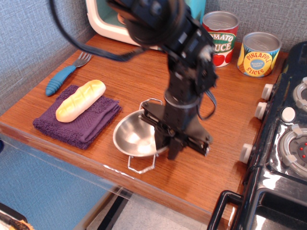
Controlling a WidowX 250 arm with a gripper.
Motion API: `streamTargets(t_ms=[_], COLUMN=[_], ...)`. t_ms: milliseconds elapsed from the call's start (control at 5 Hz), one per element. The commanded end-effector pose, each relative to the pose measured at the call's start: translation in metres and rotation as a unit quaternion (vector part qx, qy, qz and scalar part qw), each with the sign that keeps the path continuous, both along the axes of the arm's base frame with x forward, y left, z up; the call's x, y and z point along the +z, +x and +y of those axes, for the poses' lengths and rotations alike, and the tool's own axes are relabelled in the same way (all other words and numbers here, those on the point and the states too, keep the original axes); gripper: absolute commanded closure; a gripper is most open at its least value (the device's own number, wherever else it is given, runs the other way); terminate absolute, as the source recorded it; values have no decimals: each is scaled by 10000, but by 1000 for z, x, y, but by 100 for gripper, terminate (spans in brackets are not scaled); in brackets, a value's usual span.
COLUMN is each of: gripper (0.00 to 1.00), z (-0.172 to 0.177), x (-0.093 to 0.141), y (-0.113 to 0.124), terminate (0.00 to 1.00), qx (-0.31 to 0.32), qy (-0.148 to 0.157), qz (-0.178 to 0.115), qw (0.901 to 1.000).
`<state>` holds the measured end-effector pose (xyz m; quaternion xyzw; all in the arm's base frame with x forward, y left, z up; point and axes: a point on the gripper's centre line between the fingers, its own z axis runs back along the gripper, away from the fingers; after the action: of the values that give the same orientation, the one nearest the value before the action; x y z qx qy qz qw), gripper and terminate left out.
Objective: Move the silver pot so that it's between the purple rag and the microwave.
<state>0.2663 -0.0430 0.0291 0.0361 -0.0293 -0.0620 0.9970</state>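
The silver pot point(133, 138) is near the table's front edge, just right of the purple rag point(86, 125), and it is tilted with its right side raised. My gripper point(168, 145) points down and is shut on the pot's right rim, one finger inside and one outside. One wire handle point(141, 163) sticks out toward the front; the other shows behind the rim. A bread roll point(80, 99) lies on the rag. The microwave point(106, 21) stands at the back, partly hidden by my arm.
A blue-handled fork point(64, 76) lies behind the rag. A tomato can point(220, 37) and a pineapple can point(258, 53) stand at the back right. The black stove point(288, 143) with white knobs lines the right side. The table edge point(96, 165) is close in front.
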Motion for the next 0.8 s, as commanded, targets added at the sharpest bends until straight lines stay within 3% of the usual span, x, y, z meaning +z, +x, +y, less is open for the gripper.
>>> streamTargets(t_ms=[0,200,400,600], gripper=[100,100,100,100], z=[22,53,96,130], x=[61,86,89,73], y=[9,35,75,113], terminate=[0,0,0,0], qx=[-324,-214,97,504], qy=[-458,-504,-327,-134], qz=[-469,-664,-764,-670], qw=[9973,9963,9965,9964])
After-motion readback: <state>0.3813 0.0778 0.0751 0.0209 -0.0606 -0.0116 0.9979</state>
